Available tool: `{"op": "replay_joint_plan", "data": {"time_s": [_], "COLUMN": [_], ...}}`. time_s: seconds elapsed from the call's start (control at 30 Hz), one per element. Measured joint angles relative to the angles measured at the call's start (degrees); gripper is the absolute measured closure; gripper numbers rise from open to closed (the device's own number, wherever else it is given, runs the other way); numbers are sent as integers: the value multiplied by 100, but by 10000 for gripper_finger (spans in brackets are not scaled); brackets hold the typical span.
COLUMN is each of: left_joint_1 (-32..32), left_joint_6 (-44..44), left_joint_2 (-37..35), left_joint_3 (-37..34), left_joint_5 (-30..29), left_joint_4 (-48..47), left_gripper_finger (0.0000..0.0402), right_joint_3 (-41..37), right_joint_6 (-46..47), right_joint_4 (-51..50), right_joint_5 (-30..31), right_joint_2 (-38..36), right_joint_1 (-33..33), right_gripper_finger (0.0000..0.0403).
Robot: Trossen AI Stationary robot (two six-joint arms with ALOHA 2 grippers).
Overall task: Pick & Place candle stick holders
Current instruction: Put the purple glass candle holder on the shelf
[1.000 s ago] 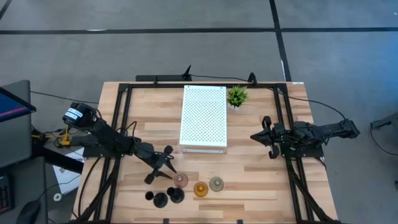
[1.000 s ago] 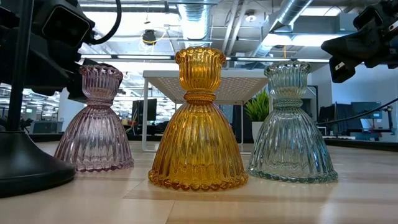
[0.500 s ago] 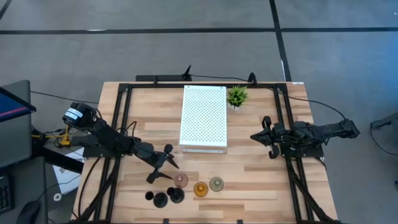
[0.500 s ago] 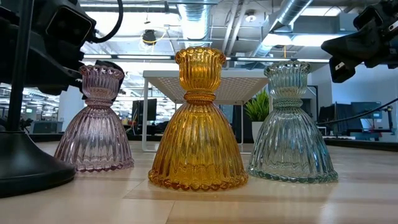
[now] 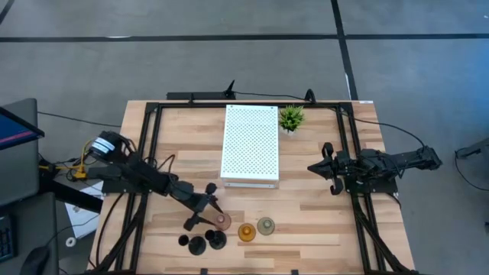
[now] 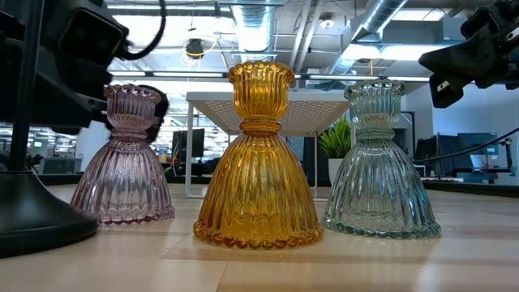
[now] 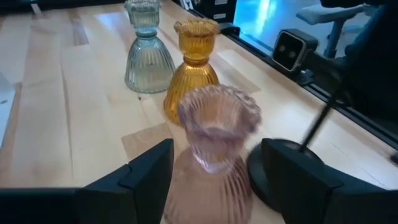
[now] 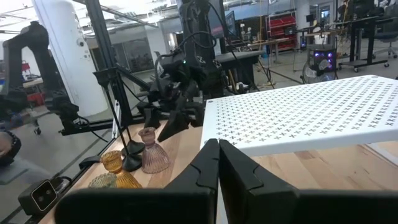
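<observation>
Two spread fingers of the left end effector (image 7: 208, 180) straddling the pink holder (image 7: 214, 149), ready to grasp; right end effector (image 8: 217, 168) clenched, idle.

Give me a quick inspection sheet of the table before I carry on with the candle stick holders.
Surface: wooden table, dry and unmarked.
Job's things: pink holder, amber holder, grey-green holder upright in a row; two black holders beside them.
Clutter: white perforated platform, potted plant.
Grippers: left claw open, straddling the pink holder; right claw shut, parked at the right side.
Cables: run along the black frame.
Surroundings: open workshop; cables and white paper on the nearby floor.
</observation>
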Motion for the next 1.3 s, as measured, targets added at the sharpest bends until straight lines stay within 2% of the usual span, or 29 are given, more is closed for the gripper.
{"op": "replay_joint_plan", "data": {"time_s": [0.33,1.13,1.3], "left_joint_1": [0,17,17], "left_joint_6": [-63,-518,-518], "left_joint_2": [387,385,384], "left_joint_3": [446,451,451], "left_joint_5": [2,4,10], "left_joint_4": [36,45,44], "left_gripper_finger": [160,161,191], "right_joint_3": [1,1,-1], "right_joint_6": [2,2,2], "right_joint_4": [-2,-2,0], "right_joint_5": [-4,-6,-6], "right_joint_2": [-1,0,1], "right_joint_1": [-1,3,3], "right_gripper_finger": [403,403,403]}}
